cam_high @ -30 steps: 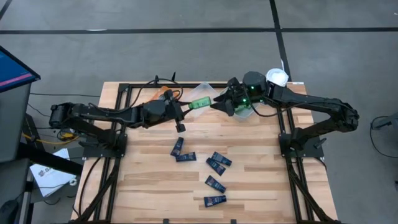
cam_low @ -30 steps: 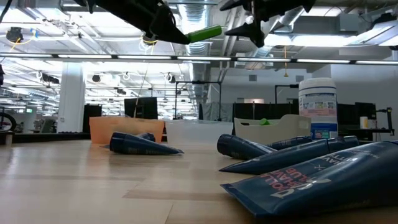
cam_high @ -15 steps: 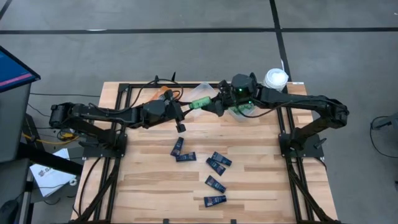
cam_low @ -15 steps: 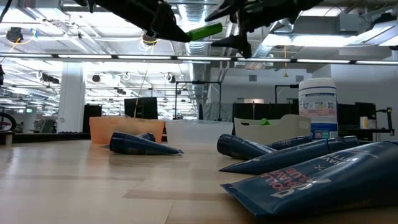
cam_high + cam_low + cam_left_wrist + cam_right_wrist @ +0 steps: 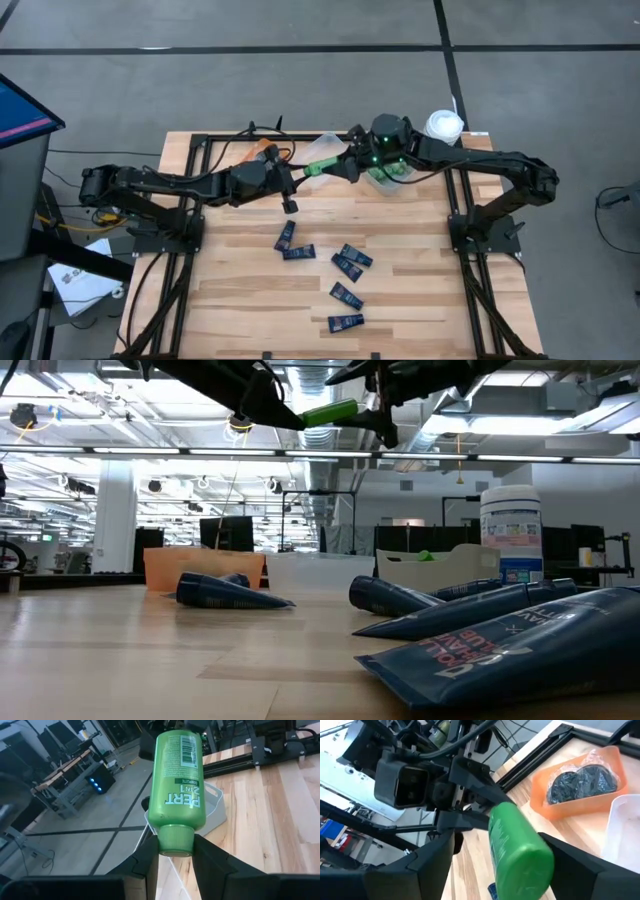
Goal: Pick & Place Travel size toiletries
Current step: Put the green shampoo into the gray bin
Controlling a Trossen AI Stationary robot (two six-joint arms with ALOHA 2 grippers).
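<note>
A green bottle (image 5: 320,166) is held up in the air above the far part of the table (image 5: 420,290), pinched by its cap between the narrowed fingers of the left gripper (image 5: 175,854), with its body pointing away from that gripper toward the right arm. The bottle's long axis lies roughly level and runs along the line between the two arms, so its free bottom end faces the right gripper (image 5: 495,857). That gripper's fingers are spread wide and are placed one on each side of the bottle's body, not yet closed on it; whether either finger already touches the bottle cannot be told. A handover from left to right is judged to be the step in hand, and it turns on the right fingers closing across the body before the cap is let go. Below and beyond the bottle, an orange bin (image 5: 580,777) holding dark round tins (image 5: 582,781) and a clear bin (image 5: 212,810) are seen at the far edge. Several dark blue tubes (image 5: 345,262) lie scattered on the middle of the table, well apart from both grippers. A white jar (image 5: 443,126) stands at the far right corner, near the right arm.
</note>
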